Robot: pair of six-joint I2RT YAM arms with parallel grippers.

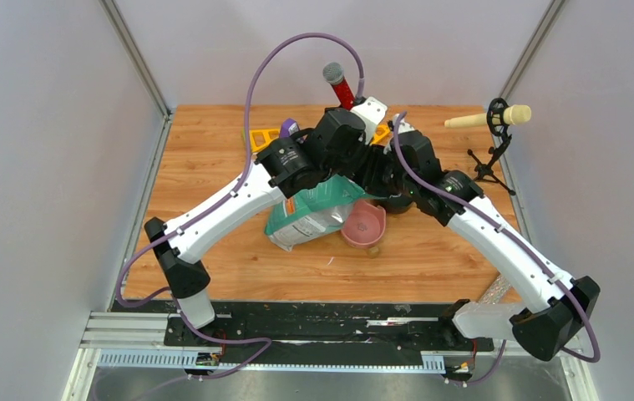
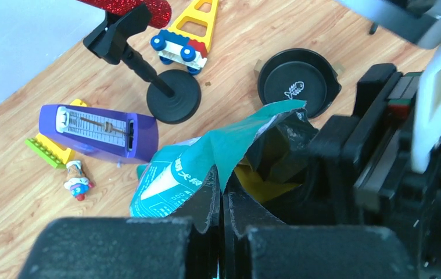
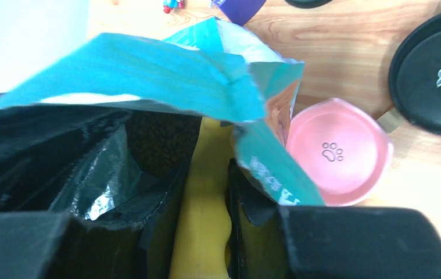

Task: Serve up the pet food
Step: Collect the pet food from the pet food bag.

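Observation:
The teal-green bag [image 1: 311, 214] lies on the wooden table with its mouth held up. My left gripper [image 2: 223, 189] is shut on the bag's torn top edge [image 2: 229, 148] and holds it open. My right gripper [image 3: 206, 168] reaches into the bag mouth, shut on the handle of the yellow scoop [image 3: 205, 215]. The scoop's bowl is hidden deep in the bag. Dark brown pet food [image 3: 158, 140] shows inside, just past the scoop. The pink bowl [image 3: 337, 154] with a paw print stands right beside the bag, with nothing in it.
A black bowl [image 2: 298, 81] with a fish mark sits to the right of the bag. Around it are a purple metronome [image 2: 99, 131], a microphone stand base [image 2: 173, 103], a yellow toy vehicle [image 2: 186, 35] and a small figure [image 2: 77, 179]. A cream-coloured rod on a black stand is far right.

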